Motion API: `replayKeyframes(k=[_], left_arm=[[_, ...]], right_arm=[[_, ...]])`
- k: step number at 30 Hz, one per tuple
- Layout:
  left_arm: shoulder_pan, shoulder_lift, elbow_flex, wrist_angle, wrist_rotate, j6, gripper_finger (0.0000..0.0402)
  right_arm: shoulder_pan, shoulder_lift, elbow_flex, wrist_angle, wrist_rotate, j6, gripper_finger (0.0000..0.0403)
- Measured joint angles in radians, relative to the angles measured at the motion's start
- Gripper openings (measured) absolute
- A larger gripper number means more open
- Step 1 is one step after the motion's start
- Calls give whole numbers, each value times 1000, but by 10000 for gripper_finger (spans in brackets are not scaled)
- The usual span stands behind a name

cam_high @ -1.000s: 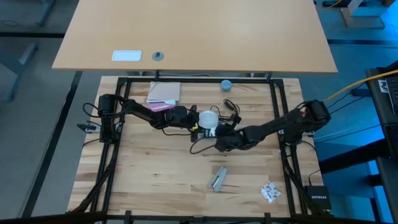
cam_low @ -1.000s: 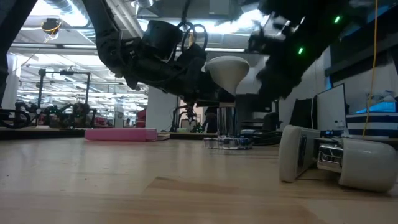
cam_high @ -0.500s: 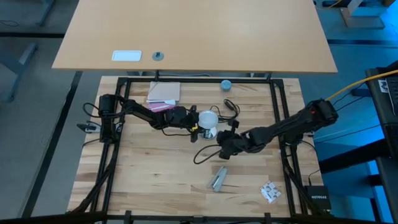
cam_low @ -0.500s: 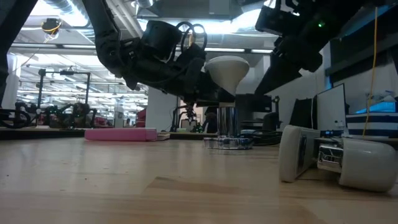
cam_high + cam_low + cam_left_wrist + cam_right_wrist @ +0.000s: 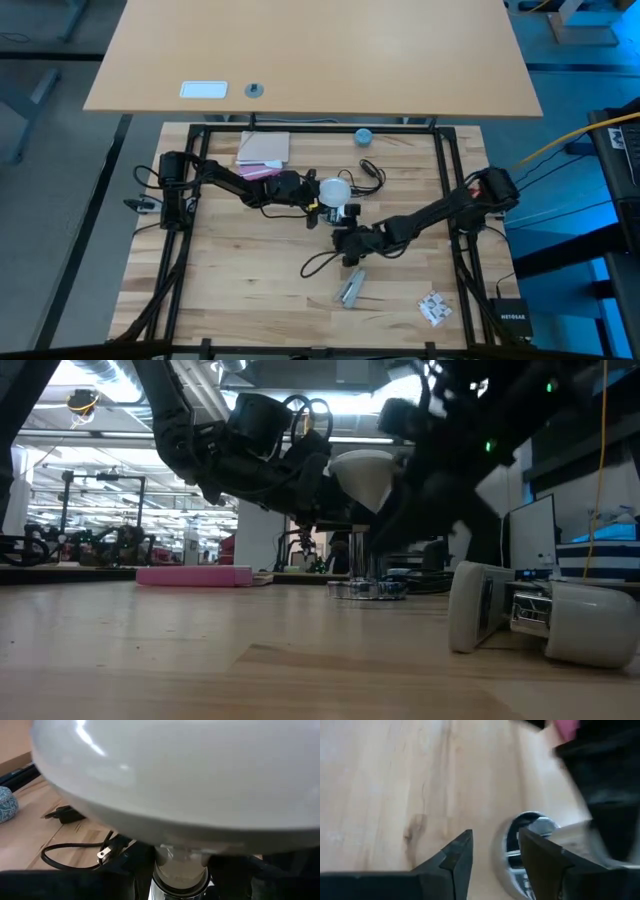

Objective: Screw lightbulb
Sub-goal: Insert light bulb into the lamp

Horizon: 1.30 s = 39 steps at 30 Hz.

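**Bulb held over the socket while the right arm came in low**

While the lightbulb [image 5: 333, 189] sat near the middle of the desk [image 5: 250, 280], the left gripper [image 5: 318, 199] reached in from the left and closed around its narrow neck, keeping the globe upright above the silvery socket [image 5: 366, 568]. The left wrist view showed why: the frosted globe filled the top of that picture, and directly under it the neck ran down into the chrome collar, with dark fingers on either side. That hold read as a steadying grip, keeping the bulb from tipping or turning with the base. How deep the thread already sat could not be told.

The right gripper [image 5: 345, 242] lay just on the near side of the socket, low over the wood, with its own black cable [image 5: 322, 263] looping away beside it. In the right wrist view its fingers [image 5: 452, 860] stood apart, nothing between them, pointing toward the round base of the socket. That placement suggested it was meant to take the base, though it was not touching it.

Farther off, a pink block [image 5: 262, 171] lay at the far left, a small blue-grey cap [image 5: 364, 136] at the far edge, and a pale grey stapler near the front, all well clear of the work.
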State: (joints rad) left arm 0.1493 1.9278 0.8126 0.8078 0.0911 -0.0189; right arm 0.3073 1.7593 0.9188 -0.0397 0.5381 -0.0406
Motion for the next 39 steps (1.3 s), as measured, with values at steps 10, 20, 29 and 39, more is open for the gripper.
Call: replayKeyframes(k=[10,20,29,39], left_arm=[[0,0,0,-1,2,0,155],[-1,-1,0,-2,3,0,155],[-1,-1,1,-2,27,2,155],[-1,-1,1,-6,29,2,155]], right_arm=[[-1,137,0,49,113,2,114],[-23,144,0,25,138,37,68],[-27,141,3,-57,135,139,47],[-26,141,2,-112,169,261,6]])
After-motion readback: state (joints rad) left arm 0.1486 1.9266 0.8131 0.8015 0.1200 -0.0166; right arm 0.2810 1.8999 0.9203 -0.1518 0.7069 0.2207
